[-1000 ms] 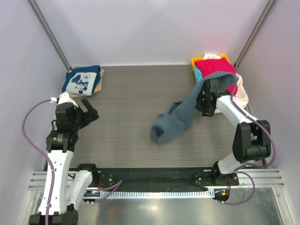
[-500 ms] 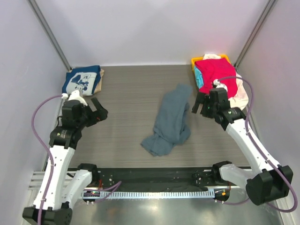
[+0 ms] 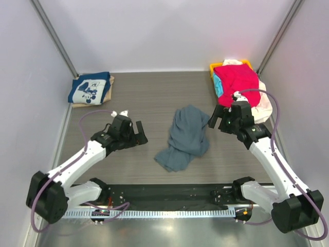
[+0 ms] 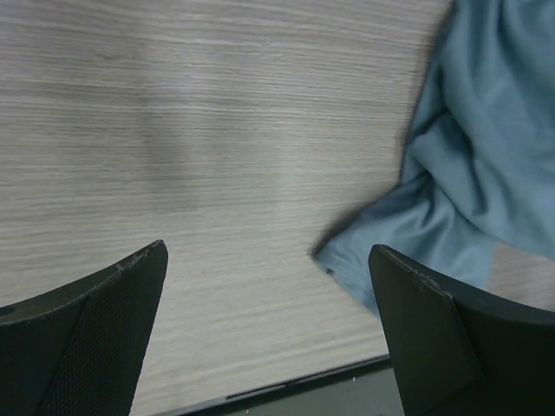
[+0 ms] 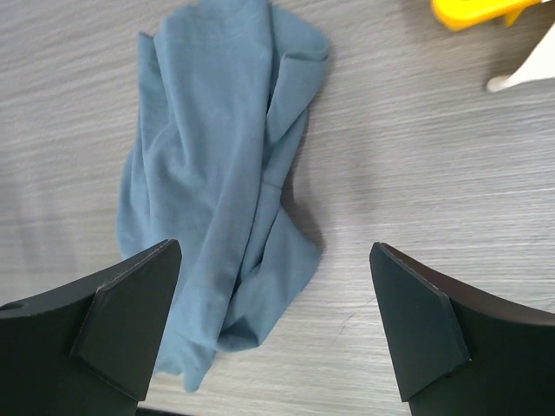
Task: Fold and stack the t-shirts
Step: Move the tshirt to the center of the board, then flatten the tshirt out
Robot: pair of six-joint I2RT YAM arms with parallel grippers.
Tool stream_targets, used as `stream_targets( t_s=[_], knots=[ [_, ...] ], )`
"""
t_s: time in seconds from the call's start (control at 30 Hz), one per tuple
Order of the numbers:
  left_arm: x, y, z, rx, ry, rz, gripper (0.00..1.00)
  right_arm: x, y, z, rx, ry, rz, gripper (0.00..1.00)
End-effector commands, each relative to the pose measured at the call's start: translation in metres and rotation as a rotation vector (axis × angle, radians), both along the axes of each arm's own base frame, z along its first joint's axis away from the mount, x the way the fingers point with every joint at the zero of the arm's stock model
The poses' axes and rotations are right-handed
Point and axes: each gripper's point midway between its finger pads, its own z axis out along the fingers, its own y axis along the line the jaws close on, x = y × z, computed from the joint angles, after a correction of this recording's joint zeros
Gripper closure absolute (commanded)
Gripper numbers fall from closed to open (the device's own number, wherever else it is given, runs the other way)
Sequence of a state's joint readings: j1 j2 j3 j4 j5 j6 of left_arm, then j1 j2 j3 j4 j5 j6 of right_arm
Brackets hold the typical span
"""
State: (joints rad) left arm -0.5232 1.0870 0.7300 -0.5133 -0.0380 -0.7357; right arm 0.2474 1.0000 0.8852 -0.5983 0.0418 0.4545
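A slate blue-grey t-shirt (image 3: 184, 136) lies crumpled in the middle of the table; it also shows in the left wrist view (image 4: 486, 165) and the right wrist view (image 5: 217, 173). A folded navy t-shirt with white cartoon print (image 3: 90, 88) rests on a tan one (image 3: 109, 88) at the far left. Red (image 3: 235, 78), turquoise (image 3: 218, 83) and cream (image 3: 264, 100) t-shirts are heaped on the yellow basket (image 3: 214, 67). My left gripper (image 3: 138, 135) is open and empty, left of the blue-grey shirt. My right gripper (image 3: 215, 121) is open and empty, just right of it.
The yellow basket stands at the far right corner, its edge in the right wrist view (image 5: 473, 10). A black strip (image 3: 164, 191) runs along the table's near edge. White walls close the table on three sides.
The blue-grey shirt has settled crumpled onto the table. My left gripper has swung right and down toward the shirt. My right gripper has risen and shifted a little.
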Motion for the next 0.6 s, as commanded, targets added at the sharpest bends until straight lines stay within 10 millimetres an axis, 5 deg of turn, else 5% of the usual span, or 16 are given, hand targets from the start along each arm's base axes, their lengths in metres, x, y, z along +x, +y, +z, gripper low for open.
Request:
stream_targets(
  t_s=[0.0, 0.2, 0.43, 0.57],
  knots=[
    [0.025, -0.026, -0.007, -0.083, -0.05, 0.012, 0.0, -0.001, 0.011, 0.001, 0.035, -0.013, 0.051, 0.03],
    [0.02, -0.068, -0.042, -0.132, 0.028, -0.067, 0.0, -0.004, 0.013, -0.014, 0.033, 0.031, 0.067, 0.03],
    [-0.016, -0.098, -0.064, -0.125, 0.096, -0.135, 0.07, 0.006, 0.019, -0.023, 0.039, 0.051, 0.082, 0.03],
    [-0.036, -0.106, -0.079, -0.155, 0.13, -0.151, 0.22, 0.02, 0.034, -0.029, 0.079, 0.056, 0.105, 0.03]
  ],
)
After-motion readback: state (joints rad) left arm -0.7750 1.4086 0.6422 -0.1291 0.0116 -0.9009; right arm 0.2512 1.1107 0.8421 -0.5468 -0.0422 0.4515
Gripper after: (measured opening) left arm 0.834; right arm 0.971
